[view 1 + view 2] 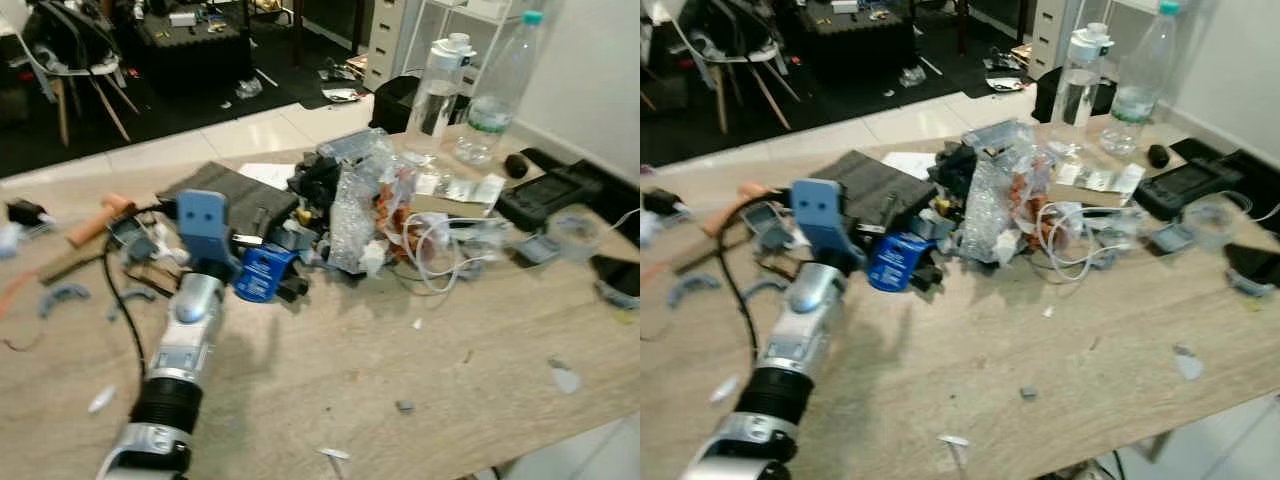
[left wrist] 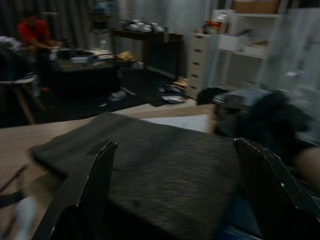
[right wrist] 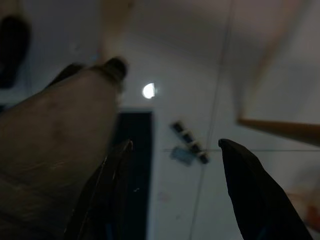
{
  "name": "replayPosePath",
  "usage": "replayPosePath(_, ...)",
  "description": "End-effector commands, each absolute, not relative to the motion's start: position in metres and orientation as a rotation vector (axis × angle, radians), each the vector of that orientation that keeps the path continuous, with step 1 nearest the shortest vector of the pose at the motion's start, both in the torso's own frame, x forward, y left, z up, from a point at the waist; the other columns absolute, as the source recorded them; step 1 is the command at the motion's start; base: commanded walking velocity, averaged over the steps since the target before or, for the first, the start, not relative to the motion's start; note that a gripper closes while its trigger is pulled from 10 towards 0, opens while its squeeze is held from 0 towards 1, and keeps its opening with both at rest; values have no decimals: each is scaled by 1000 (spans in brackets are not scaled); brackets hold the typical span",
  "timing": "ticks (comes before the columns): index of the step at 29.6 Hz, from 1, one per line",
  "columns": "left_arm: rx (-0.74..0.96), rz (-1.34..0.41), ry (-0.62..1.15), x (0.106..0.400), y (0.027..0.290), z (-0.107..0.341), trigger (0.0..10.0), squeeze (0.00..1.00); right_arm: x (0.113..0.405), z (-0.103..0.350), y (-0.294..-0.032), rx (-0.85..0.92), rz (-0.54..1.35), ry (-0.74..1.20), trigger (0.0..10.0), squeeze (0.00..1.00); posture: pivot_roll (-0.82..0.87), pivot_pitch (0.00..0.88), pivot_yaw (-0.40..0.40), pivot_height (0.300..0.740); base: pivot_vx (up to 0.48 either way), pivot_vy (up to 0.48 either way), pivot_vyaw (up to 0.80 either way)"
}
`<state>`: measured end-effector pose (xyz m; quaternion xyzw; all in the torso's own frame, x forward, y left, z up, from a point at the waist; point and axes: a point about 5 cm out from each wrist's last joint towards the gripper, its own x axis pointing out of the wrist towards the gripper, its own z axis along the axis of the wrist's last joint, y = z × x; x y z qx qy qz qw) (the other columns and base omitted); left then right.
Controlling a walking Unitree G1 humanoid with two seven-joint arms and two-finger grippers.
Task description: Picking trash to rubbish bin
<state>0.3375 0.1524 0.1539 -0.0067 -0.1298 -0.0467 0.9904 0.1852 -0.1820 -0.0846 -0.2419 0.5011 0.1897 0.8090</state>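
Here we have our left gripper (image 2: 175,195) with its fingers spread wide, empty, over the tabletop (image 1: 400,360). Just ahead of them lies a flat dark grey pad (image 2: 150,160), its long axis crossing the gap. Crinkled clear plastic wrap (image 1: 352,205) sits beyond, rightward. Our right gripper (image 3: 172,192) hangs open, idle.
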Motion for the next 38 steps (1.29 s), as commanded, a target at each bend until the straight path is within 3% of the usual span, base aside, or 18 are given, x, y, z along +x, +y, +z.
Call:
replayPosePath(1, -5, -71, -286, 335, 157, 157, 10000, 0, 190, -82, -184, -534, 412, 1065, 10000, 0, 48, 30, -76, 740, 0, 0, 0)
replayPosePath(10, -7, -30, -307, 328, 159, 158, 10000, 0, 206, -74, -181, -531, 426, 1028, 10000, 0, 55, 20, -85, 740, 0, 0, 0)
replayPosePath(15, 25, -69, -314, 337, 157, 166, 10000, 0, 207, -73, -182, -474, 370, 1030, 10000, 0, 32, 0, -39, 740, 0, 0, 0)
replayPosePath(24, 151, -148, -328, 341, 161, 177, 10000, 0, 214, -69, -187, -384, 227, 991, 10000, 0, -14, 44, 5, 740, 0, 0, 0)
replayPosePath(31, 167, -166, -311, 335, 155, 169, 10000, 0, 184, -82, -213, -426, 141, 1105, 10000, 0, -12, 66, 1, 740, 0, 0, 0)
replayPosePath(35, 184, -190, -288, 334, 150, 163, 10000, 0, 143, -96, -226, -450, 134, 1275, 10000, 0, -29, 72, 16, 740, 0, 0, 0)
replayPosePath(38, 206, -193, -292, 336, 147, 164, 10000, 0, 138, -97, -228, -436, 110, 1288, 10000, 0, -39, 68, 22, 740, 0, 0, 0)
